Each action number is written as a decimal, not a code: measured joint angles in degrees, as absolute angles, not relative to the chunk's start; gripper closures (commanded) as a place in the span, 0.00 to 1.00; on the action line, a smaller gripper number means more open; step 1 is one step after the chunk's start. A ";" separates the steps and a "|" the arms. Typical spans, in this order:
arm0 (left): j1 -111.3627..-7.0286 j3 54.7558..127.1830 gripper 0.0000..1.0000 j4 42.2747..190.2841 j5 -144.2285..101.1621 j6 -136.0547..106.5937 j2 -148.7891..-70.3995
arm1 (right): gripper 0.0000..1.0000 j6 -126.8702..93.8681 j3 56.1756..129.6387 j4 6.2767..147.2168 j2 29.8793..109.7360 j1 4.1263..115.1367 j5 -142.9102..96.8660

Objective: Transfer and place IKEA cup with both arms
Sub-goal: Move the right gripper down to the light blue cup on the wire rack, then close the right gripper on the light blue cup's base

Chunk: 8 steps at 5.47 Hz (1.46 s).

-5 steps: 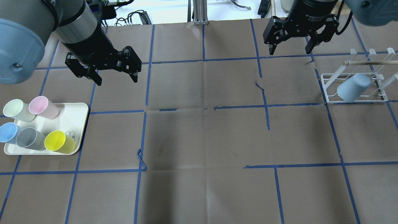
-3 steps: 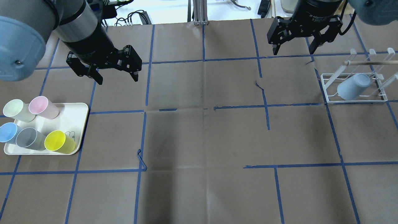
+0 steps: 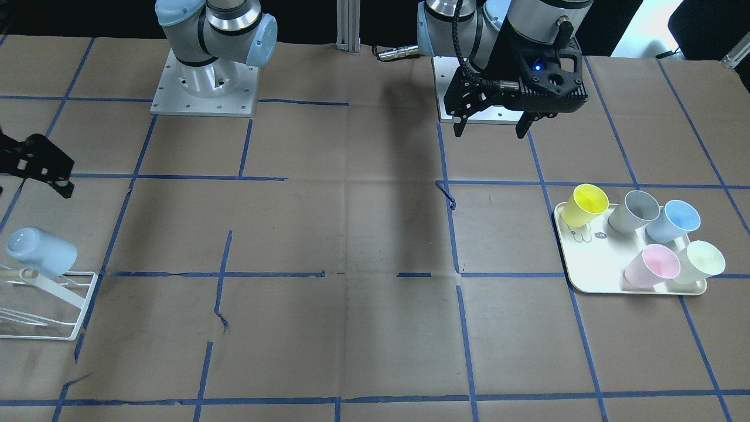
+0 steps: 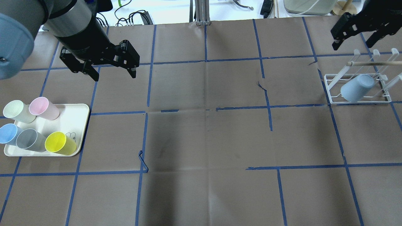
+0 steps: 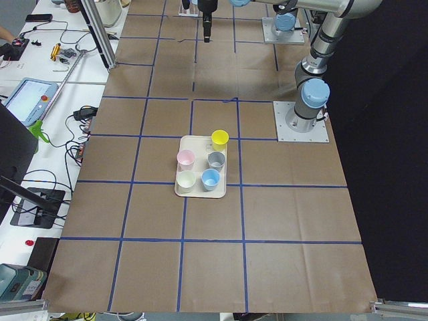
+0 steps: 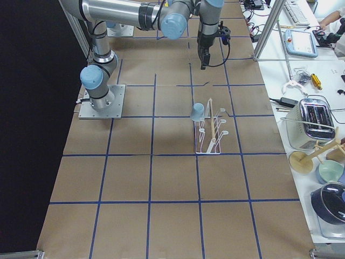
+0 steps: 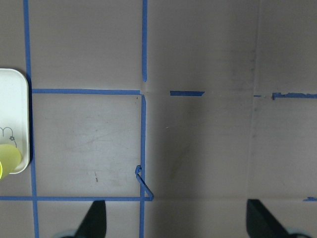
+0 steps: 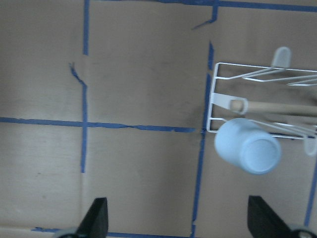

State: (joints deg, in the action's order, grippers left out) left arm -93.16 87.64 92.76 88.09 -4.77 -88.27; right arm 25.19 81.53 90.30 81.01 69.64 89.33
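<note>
The IKEA cup, pale blue, hangs upside down and tilted on a peg of the white wire rack at the right; its inside is hidden. It also shows in the right wrist view, the front view and the right side view. My right gripper is open and empty, raised behind the rack; the wrist view shows its fingers spread. My left gripper is open and empty above the table, behind the tray; it also shows in the front view and the left wrist view.
A cream tray at the left holds several upright cups: green, pink, sky-blue, grey, yellow. Brown paper with blue tape lines covers the table. Cables and equipment lie beyond the far edge.
My right gripper has moved right and back, from near the middle rear to behind the rack. My left gripper has risen slightly. Both stay open; the cups have not moved.
</note>
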 measured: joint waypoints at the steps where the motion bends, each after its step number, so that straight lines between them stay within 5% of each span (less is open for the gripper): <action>1: -93.14 87.65 0.01 92.86 87.92 -4.79 -88.17 | 0.00 32.03 81.76 92.22 78.91 65.40 89.74; 8: -93.01 87.54 0.01 92.30 88.06 -4.75 -88.03 | 0.00 35.81 95.78 108.14 72.48 62.58 92.56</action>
State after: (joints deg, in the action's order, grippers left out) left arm -93.01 87.54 92.30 88.06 -4.75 -88.03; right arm 35.81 95.78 108.14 72.48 62.58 92.56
